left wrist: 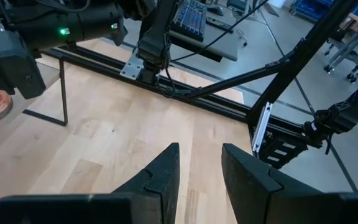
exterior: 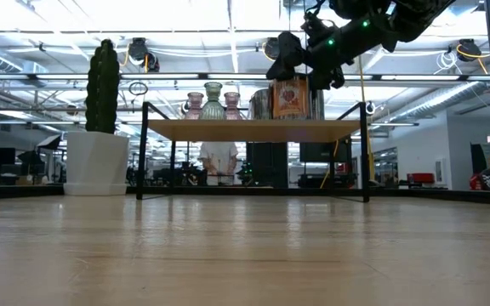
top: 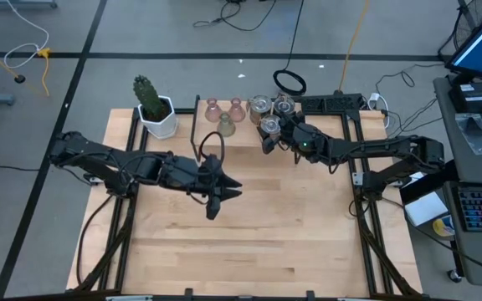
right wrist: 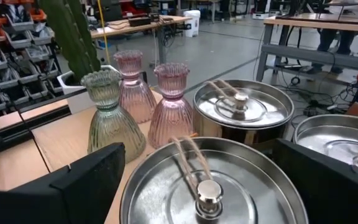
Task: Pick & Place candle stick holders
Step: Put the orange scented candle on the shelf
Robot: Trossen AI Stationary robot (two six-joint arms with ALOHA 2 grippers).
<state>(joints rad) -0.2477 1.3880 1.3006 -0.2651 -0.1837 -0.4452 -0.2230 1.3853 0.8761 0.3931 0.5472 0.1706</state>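
Holders: clustered at the counter's (top: 249,217) far edge, on a low raised shelf (exterior: 253,129).
Glass holders: two pink (right wrist: 171,106), one olive-green (right wrist: 109,118); ribbed, bell-shaped, narrow necks, fluted rims; touching or nearly so.
Metal holders: silvery round tins (right wrist: 244,112), shiny flat lids with small centre knobs; nearest one (right wrist: 211,183) between the right fingers.
Cactus pot (top: 159,117): white, faceted, green cactus inside.
Right end effector (top: 273,138): released, spread wide over the tins.
Left end effector (top: 220,196): mid-counter, fingers (left wrist: 166,174) partly apart, empty.

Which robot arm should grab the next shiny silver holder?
The right one. Its open right gripper hovers over the silver holders, while the left gripper waits empty mid-table.
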